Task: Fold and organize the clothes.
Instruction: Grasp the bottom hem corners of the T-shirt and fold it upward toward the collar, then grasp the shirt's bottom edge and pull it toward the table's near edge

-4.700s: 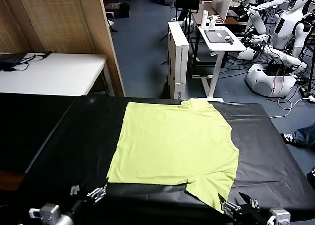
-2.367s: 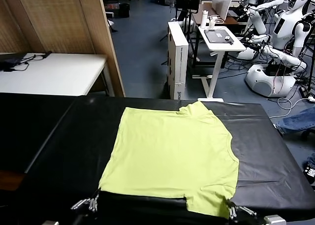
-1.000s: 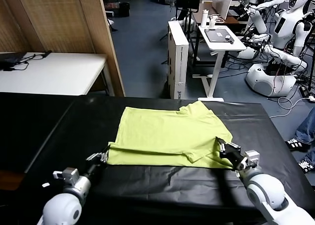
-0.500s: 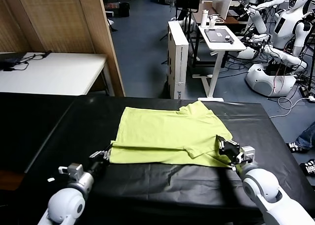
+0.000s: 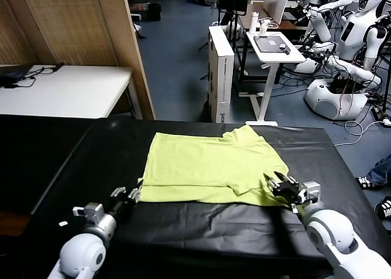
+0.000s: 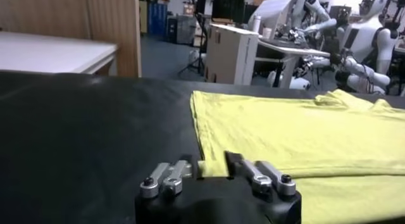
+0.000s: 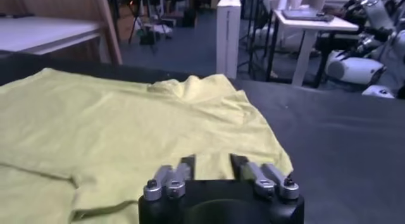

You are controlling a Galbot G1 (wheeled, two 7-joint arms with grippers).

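The clothes are one lime yellow-green T-shirt (image 5: pixel 208 166) lying on the black table (image 5: pixel 79 163), with its near part doubled over into two layers. My left gripper (image 5: pixel 128 195) is at the shirt's near left corner. It is open, with the corner of the fabric (image 6: pixel 209 167) lying loose between the fingers. My right gripper (image 5: pixel 278 184) is at the near right corner by the sleeve. It is also open, and the shirt (image 7: pixel 139 124) lies flat under and beyond its fingers (image 7: pixel 239 163). In the left wrist view the shirt (image 6: pixel 285 133) spreads away from the jaws.
Off the table's far left stand a white table (image 5: pixel 67 90) and a wooden partition (image 5: pixel 85 22). Beyond the far edge are a white box (image 5: pixel 221 71) and a small white stand (image 5: pixel 272 47). Other robots (image 5: pixel 342 77) are at the back right.
The left and right grippers had held the near hem corner and the near sleeve and carried them away from me, which doubled the shirt over. In the last second both jaws opened and let the fabric go.
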